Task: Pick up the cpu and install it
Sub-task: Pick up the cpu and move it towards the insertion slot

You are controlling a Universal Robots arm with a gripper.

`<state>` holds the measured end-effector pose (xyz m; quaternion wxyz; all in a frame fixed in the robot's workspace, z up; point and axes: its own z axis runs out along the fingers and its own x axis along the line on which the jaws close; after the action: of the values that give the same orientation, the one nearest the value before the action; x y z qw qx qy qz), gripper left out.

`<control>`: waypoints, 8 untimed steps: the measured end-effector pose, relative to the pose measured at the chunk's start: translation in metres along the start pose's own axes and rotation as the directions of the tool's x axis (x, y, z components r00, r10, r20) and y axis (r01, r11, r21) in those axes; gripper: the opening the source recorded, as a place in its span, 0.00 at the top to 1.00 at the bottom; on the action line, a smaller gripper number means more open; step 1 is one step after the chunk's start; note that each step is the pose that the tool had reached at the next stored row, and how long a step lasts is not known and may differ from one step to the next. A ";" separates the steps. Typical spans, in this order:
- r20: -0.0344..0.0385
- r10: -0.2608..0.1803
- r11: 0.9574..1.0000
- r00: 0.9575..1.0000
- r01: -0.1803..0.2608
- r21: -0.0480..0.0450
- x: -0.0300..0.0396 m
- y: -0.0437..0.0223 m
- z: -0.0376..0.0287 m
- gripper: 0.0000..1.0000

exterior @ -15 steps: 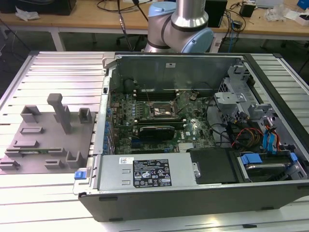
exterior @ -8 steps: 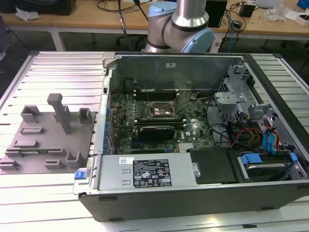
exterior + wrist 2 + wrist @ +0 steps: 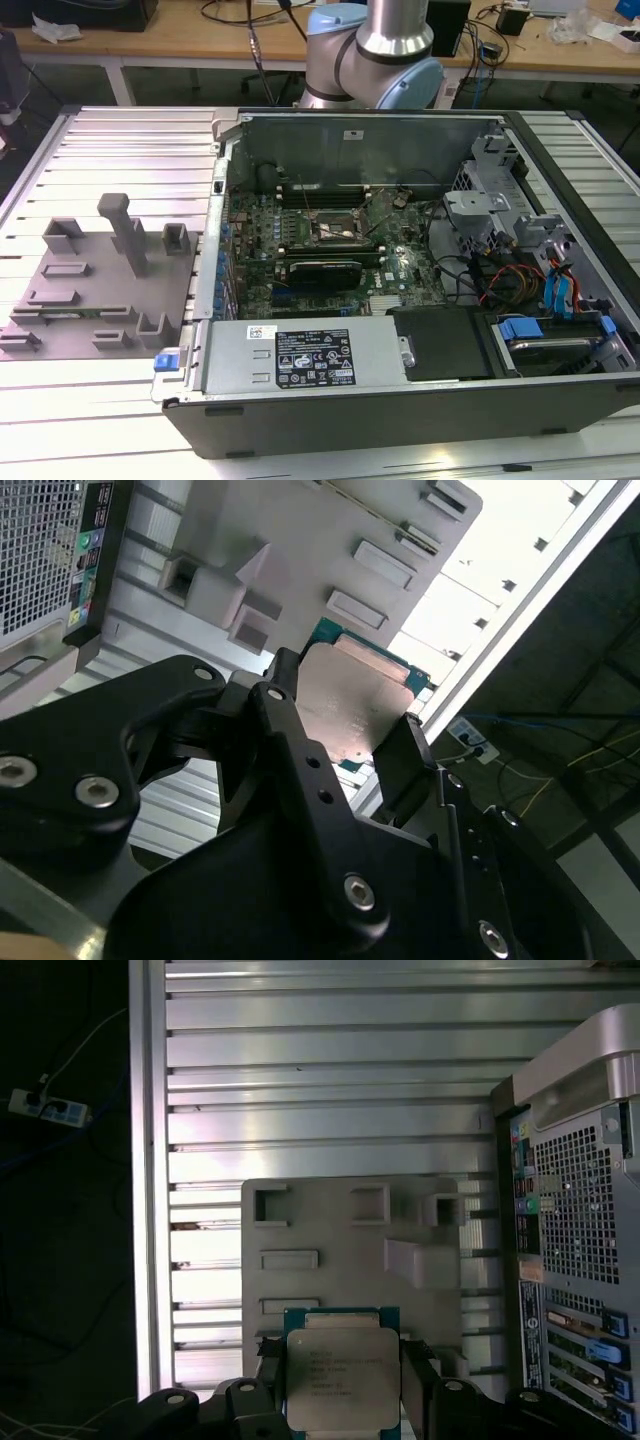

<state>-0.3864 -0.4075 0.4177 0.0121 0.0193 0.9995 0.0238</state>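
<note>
while in tool (image 3: 343, 1365), cpu (image 3: 342, 1390) over table (image 3: 330, 1090)

cpu (image 3: 342, 1385), silvery top on a green board: 1.
gripper (image 3: 342, 1360): 1, with 2 black fingers (image 3: 300, 750).
robot arm (image 3: 372, 45): 1.
open computer case (image 3: 400, 415): 1.
green motherboard (image 3: 400, 265) inside the case: 1.
square socket (image 3: 335, 232) with metal frame: 1.
black expansion card (image 3: 320, 272): 1.
large black printed label (image 3: 312, 357): 1.
grey fixture plate (image 3: 85, 300): 1, with 1 tall upright post (image 3: 125, 235).
slotted metal table (image 3: 130, 135): 1.
white power strip (image 3: 48, 1108): 1.
</note>
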 end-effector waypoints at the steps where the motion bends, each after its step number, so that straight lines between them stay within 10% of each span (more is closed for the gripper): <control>1: 0.000 0.000 1.000 1.000 0.000 0.000 -0.0017 0.0001 0.0000 0.45; 8: 0.000 0.000 1.000 1.000 0.000 0.000 -0.0090 0.0004 0.0002 0.45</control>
<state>-0.3774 -0.4075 0.4177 0.0121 0.0193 0.9995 0.0238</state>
